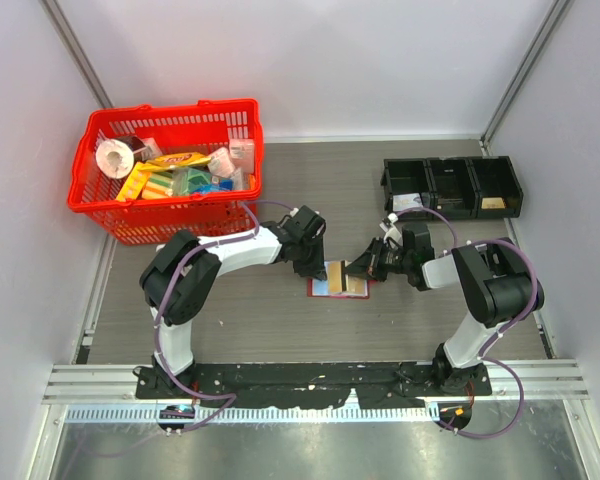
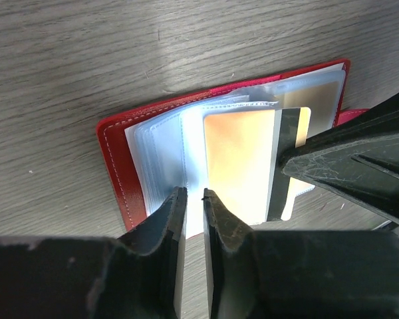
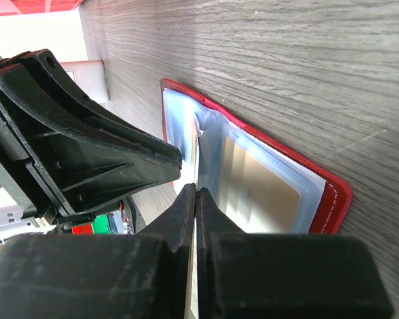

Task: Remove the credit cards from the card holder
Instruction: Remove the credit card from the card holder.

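Open card holder (image 2: 113, 166), right hand (image 3: 195, 193) apparently pinching card (image 2: 239, 166)

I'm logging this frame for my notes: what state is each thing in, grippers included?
card holder: spread open, flat on the table.
gold card: partly pulled out of the card holder.
right gripper: shut on the gold card.
left gripper: nearly shut on the card holder's edge.
basket: loaded with goods.

left pincer (image 1: 318, 270), right pincer (image 1: 363, 269) — card holder (image 1: 329, 290) between
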